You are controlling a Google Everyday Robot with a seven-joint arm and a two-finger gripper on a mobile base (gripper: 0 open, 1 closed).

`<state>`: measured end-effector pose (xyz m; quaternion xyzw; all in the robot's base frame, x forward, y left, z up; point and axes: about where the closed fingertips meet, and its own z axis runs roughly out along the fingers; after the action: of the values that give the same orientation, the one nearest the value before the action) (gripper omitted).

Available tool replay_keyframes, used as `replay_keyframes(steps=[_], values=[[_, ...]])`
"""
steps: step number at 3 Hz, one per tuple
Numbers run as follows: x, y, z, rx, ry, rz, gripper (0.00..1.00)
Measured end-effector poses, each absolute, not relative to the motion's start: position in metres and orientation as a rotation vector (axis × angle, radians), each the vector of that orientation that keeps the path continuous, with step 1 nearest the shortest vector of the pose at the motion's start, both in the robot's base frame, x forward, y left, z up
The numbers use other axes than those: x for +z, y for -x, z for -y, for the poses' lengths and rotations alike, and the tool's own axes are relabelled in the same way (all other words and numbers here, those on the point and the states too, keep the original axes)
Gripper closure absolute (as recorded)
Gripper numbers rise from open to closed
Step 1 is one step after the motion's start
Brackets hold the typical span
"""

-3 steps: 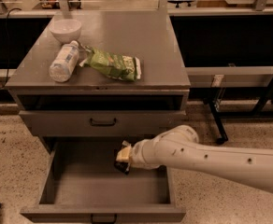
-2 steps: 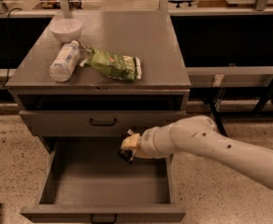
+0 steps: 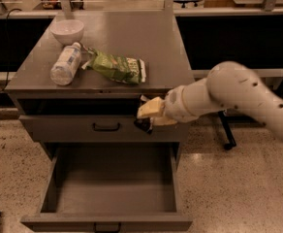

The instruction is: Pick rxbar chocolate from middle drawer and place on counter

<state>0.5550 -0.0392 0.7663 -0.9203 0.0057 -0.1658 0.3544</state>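
Observation:
My gripper [image 3: 149, 114] is in front of the cabinet's upper closed drawer, just below the counter's front edge, right of the middle. It is shut on the rxbar chocolate [image 3: 144, 124], a small black bar that sticks out above and below the pale fingers [image 3: 149, 108]. The middle drawer [image 3: 107, 222] stands pulled open below, and its grey floor shows nothing in it. The counter [image 3: 132, 38] is the grey top of the cabinet, above and behind the gripper.
On the counter lie a white bowl [image 3: 67, 31] at the back left, a clear plastic bottle [image 3: 66, 63] on its side, and a crinkled green bag [image 3: 116, 67] near the front middle. The upper drawer [image 3: 73, 128] is closed. Black table legs [image 3: 227, 135] stand right of the cabinet.
My gripper has risen out of the open middle drawer with the bar in it, up to the level of the upper drawer front. The arm has swung up to the right.

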Motion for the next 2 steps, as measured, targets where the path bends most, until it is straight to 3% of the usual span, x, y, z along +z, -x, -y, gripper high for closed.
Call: replay_keyframes(steps=[2], values=[[0.863,-0.531,0.074,-0.432,2.543,0.139,1.0]])
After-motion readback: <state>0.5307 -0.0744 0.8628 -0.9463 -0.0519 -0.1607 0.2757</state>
